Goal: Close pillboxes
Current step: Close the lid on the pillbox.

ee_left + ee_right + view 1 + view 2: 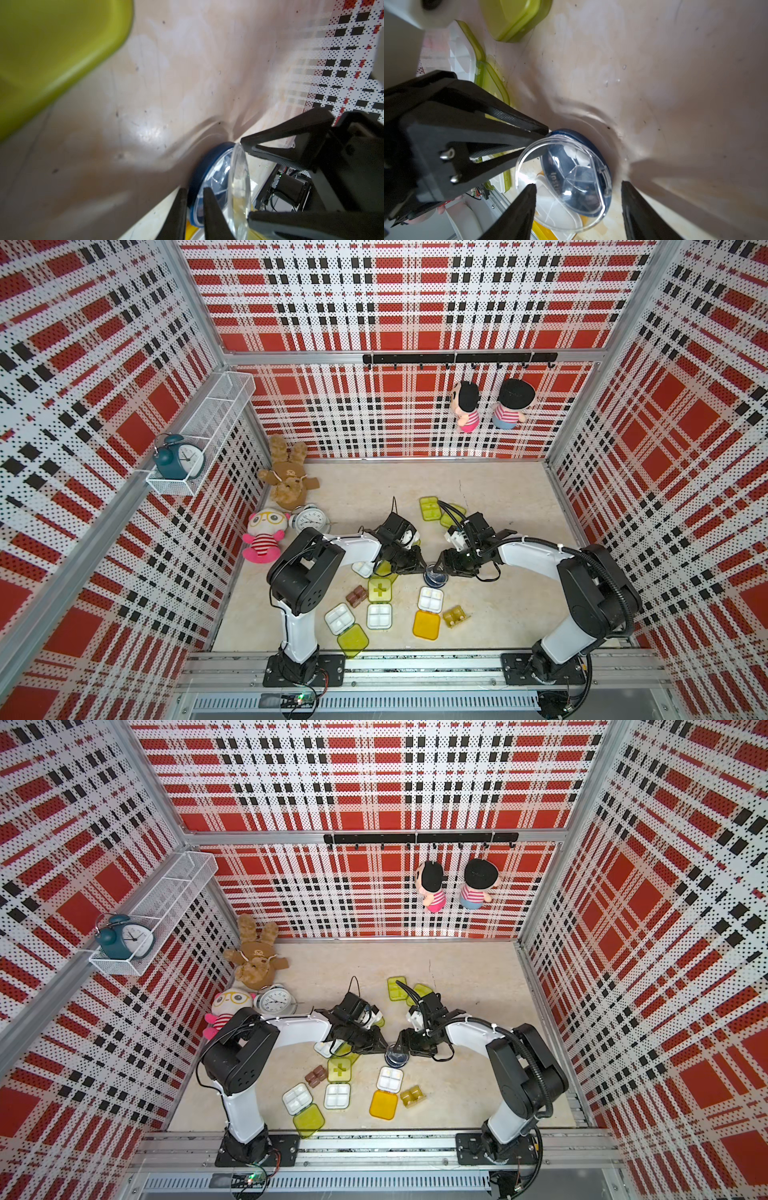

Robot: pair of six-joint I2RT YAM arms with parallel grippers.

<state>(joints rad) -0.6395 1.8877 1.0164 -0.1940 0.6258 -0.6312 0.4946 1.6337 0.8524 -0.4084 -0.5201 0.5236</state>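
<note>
The round navy pillbox (435, 577) (395, 1057) lies mid-table between both grippers, its clear lid (239, 176) (550, 199) standing up off the base. My left gripper (194, 190) (423, 565) is shut on the navy rim (196, 182); its fingertips (542, 131) meet the box's edge. My right gripper (577, 184) (439, 566) is open, its fingers either side of the lid and base. Nearer the front lie open white trays with lime lids (340, 619) (379, 616), a brown one (356, 596), an amber one (456, 616) and a white tray with an orange lid (427, 625).
Two more lime pillboxes (429, 508) sit behind the right arm, and a white tray (363, 568) lies under the left arm. Plush toys (286, 483) (264, 537) and an alarm clock (309, 519) crowd the back left corner. Plaid walls close three sides.
</note>
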